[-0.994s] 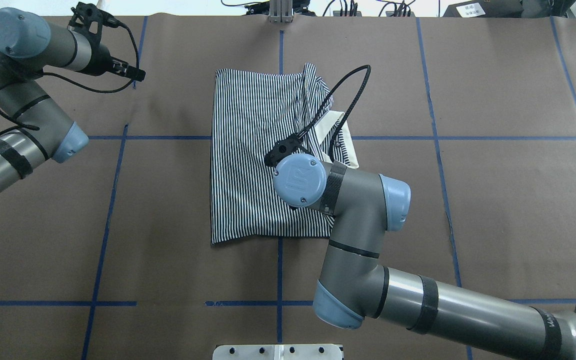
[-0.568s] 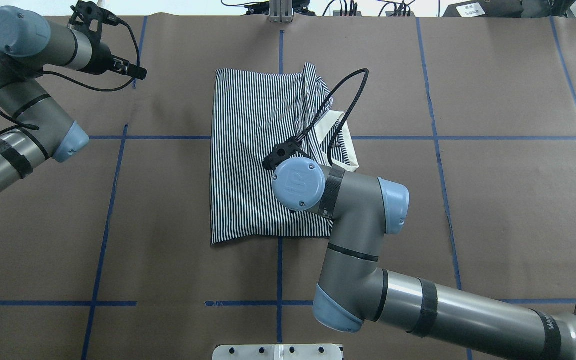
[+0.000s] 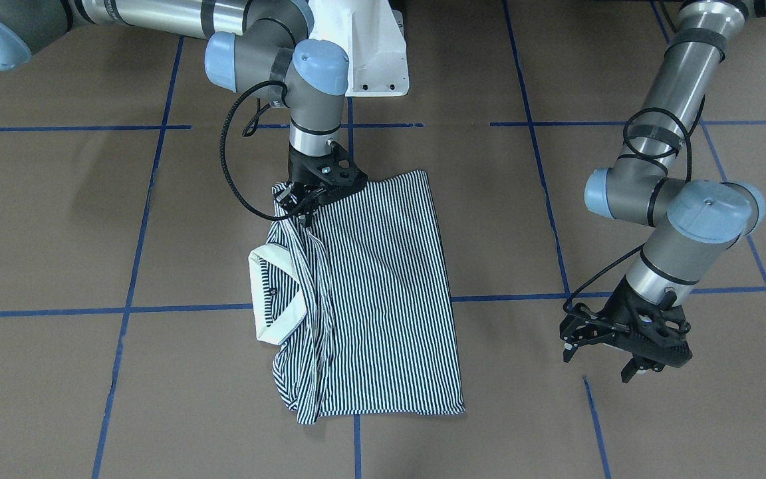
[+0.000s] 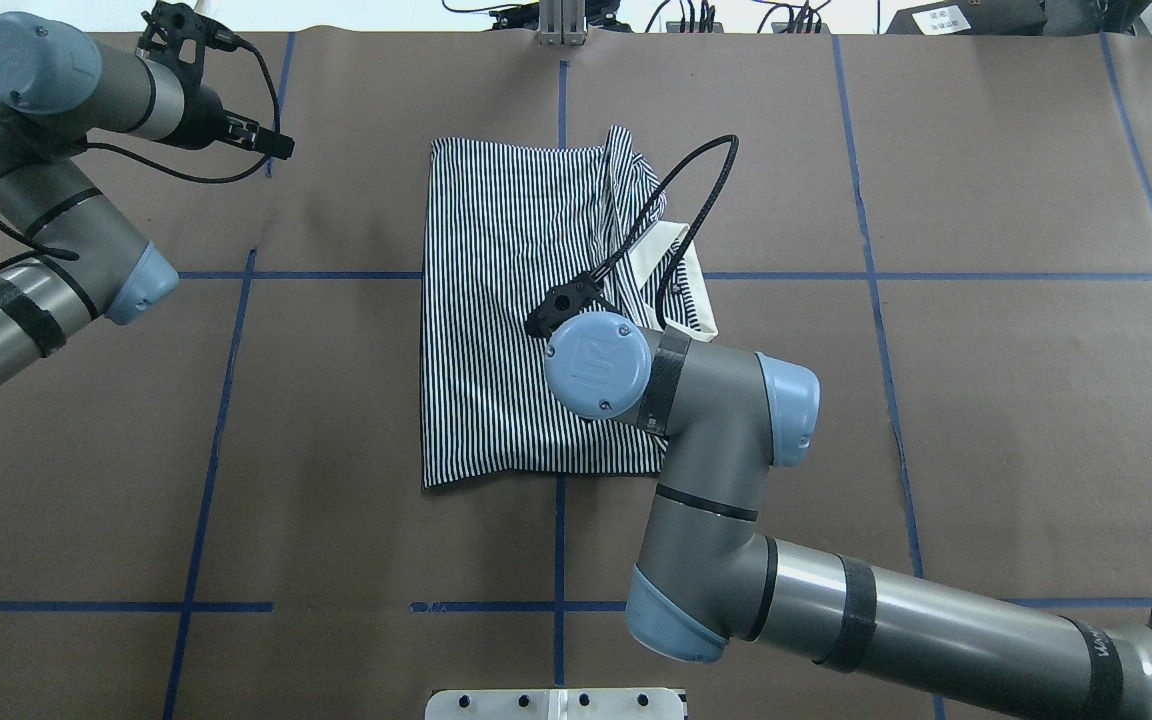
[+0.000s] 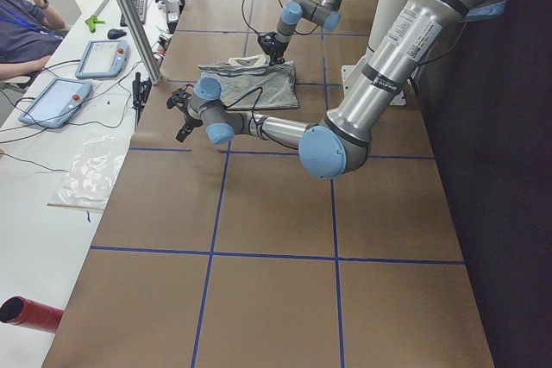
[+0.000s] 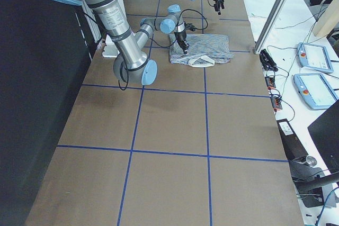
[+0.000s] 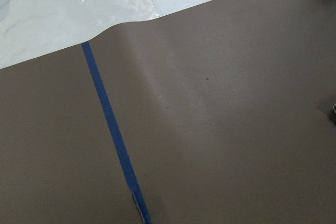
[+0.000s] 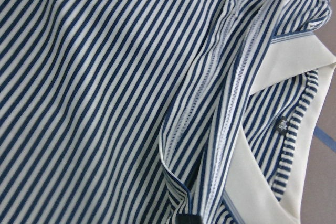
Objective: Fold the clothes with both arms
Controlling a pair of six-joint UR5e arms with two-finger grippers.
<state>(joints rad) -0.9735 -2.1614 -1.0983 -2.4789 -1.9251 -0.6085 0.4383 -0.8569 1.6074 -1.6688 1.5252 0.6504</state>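
Polo shirt (image 3: 383, 286), navy-and-white striped, lies folded flat at mid-bench (image 3: 57, 219), over a crossing of blue tape lines (image 3: 157, 310). Its cream collar (image 3: 280, 326) shows on the edge toward the robot's right. Right tool (image 3: 302, 206) is down on the shirt corner nearest the robot's base, on that same edge. In the wrist view its tips appear clenched on a raised ridge of striped fabric. Left tool (image 3: 597, 367) hangs released, fingers spread, over bare bench well apart from the shirt. Legible writing: "UR" on the right arm's blue joint cap (image 4: 596, 362). A dark label (image 8: 283, 125) by the collar carries marks too small to read.
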